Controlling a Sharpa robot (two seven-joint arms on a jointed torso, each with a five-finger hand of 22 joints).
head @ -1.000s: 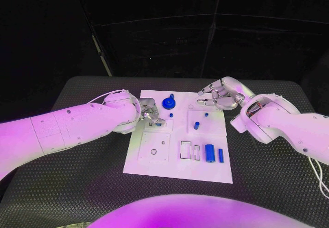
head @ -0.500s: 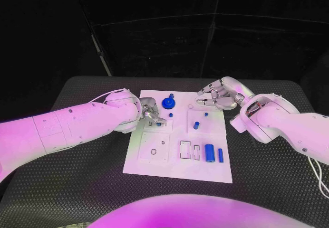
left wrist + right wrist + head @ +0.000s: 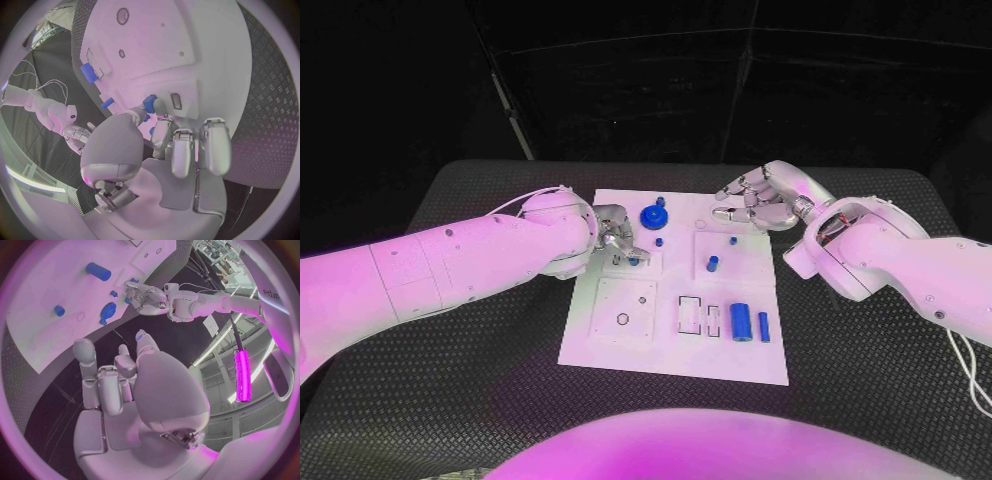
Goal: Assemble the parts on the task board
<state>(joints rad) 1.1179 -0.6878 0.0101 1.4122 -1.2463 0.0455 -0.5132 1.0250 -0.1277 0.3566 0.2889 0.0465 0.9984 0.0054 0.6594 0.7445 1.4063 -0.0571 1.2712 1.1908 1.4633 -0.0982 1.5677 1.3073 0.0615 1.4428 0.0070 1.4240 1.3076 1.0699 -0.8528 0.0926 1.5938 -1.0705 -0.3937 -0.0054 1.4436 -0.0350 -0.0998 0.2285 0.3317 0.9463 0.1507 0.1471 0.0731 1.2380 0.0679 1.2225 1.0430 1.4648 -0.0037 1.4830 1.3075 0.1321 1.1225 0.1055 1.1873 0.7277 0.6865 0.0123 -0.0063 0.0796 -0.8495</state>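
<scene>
Pinching a small blue part (image 3: 635,259) over the task board (image 3: 668,350), the left hand (image 3: 616,236) works while the right hand (image 3: 759,203) hovers loosely curled, grasping nothing.

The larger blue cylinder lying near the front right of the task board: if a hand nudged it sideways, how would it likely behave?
The larger blue cylinder lies on its side on the task board, so it would probably roll rather than slide. It looks solid and rigid, so likely no flexing. A thinner blue cylinder lies alongside; a roll that way might knock it.
</scene>
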